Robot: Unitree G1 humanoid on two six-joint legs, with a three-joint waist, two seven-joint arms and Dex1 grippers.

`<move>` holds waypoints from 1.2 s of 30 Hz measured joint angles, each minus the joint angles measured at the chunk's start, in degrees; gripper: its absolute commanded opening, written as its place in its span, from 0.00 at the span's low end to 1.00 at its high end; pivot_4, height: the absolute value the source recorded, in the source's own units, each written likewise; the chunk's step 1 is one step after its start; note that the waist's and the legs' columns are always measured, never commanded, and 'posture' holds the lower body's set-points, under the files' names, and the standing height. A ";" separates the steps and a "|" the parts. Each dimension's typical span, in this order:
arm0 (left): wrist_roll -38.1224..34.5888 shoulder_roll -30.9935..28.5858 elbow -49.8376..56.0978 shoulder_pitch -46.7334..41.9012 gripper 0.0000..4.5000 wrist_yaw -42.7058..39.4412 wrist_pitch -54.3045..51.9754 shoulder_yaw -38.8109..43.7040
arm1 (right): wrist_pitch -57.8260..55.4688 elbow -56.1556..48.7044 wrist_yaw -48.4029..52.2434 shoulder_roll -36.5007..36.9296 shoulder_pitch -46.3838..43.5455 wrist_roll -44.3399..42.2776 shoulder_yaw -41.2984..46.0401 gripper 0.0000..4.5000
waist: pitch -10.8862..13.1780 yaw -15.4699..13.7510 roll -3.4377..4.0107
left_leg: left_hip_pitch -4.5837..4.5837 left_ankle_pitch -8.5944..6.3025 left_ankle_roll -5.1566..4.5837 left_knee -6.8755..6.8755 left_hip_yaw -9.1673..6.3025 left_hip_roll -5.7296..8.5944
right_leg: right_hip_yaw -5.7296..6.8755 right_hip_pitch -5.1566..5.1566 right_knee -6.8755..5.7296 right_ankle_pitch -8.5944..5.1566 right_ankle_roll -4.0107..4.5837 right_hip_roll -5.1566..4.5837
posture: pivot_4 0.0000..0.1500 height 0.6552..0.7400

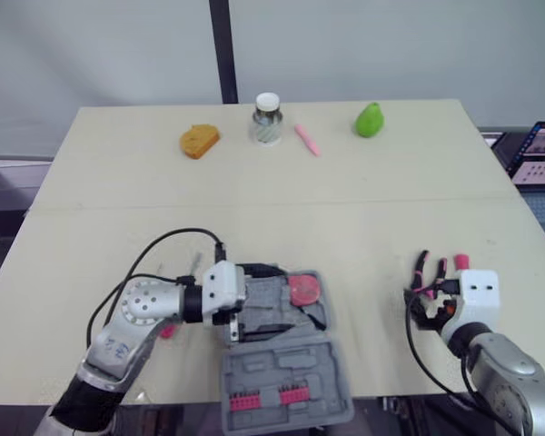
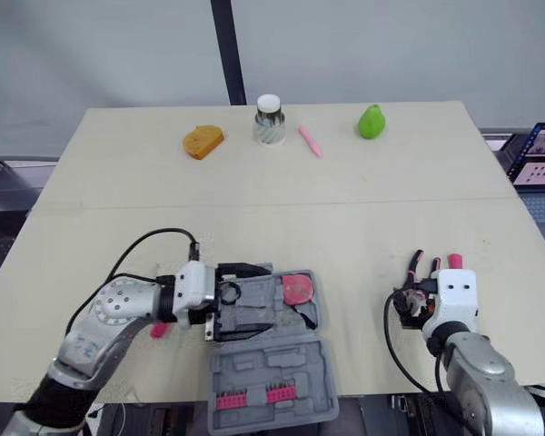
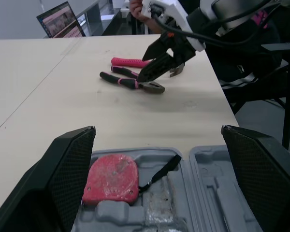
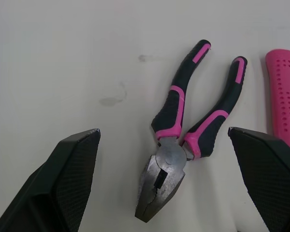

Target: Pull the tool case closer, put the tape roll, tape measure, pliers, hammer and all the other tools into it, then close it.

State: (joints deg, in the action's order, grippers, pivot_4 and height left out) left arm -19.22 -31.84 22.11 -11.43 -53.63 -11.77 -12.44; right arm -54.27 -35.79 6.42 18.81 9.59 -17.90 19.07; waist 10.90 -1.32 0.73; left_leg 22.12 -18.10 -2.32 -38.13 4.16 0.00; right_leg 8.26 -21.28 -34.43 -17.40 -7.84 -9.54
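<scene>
At the near edge of the table the case lies open, its lid poking out past the edge, with two rows of pink bits clipped in it. The tray half sits just behind the lid, and the tape measure is lying in its far right corner. The left claw hangs over the tray from the left, fingers spread wide, with nothing between them. A small pink thing lies on the table by that arm; I cannot tell what it is.

Over to the right, well apart from the case, the pliers lie flat on bare table, handles splayed, and the hammer lies just beside them with its pink grip showing. The right claw hangs right over the pliers, fingers spread wide on either side and gripping nothing. Whether its tips touch the pliers I cannot tell.

The middle of the table is open, with plenty of room between the case and the pliers.

Along the far edge stand an orange thing, a jar, a pink pen and a green pear. A laptop sits off the right side
</scene>
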 measured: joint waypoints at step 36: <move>2.76 5.43 -0.84 -1.78 1.00 0.47 1.25 -3.85 | -0.18 5.37 -7.22 -12.08 -3.69 6.70 -1.19 0.99 | -0.01 0.07 -0.01 | 0.04 0.04 -0.06 0.00 0.33 0.00 | -0.58 -0.31 -0.19 0.00 0.00 0.05 | 1.00 1.00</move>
State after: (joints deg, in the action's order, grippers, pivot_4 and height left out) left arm -16.46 -26.41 21.27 -13.21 -53.16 -10.52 -16.29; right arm -54.46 -30.42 -0.80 6.73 5.89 -11.20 17.89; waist 10.89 -1.25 0.72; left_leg 22.16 -18.06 -2.38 -38.13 4.49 0.00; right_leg 7.68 -21.58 -34.62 -17.40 -7.84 -9.49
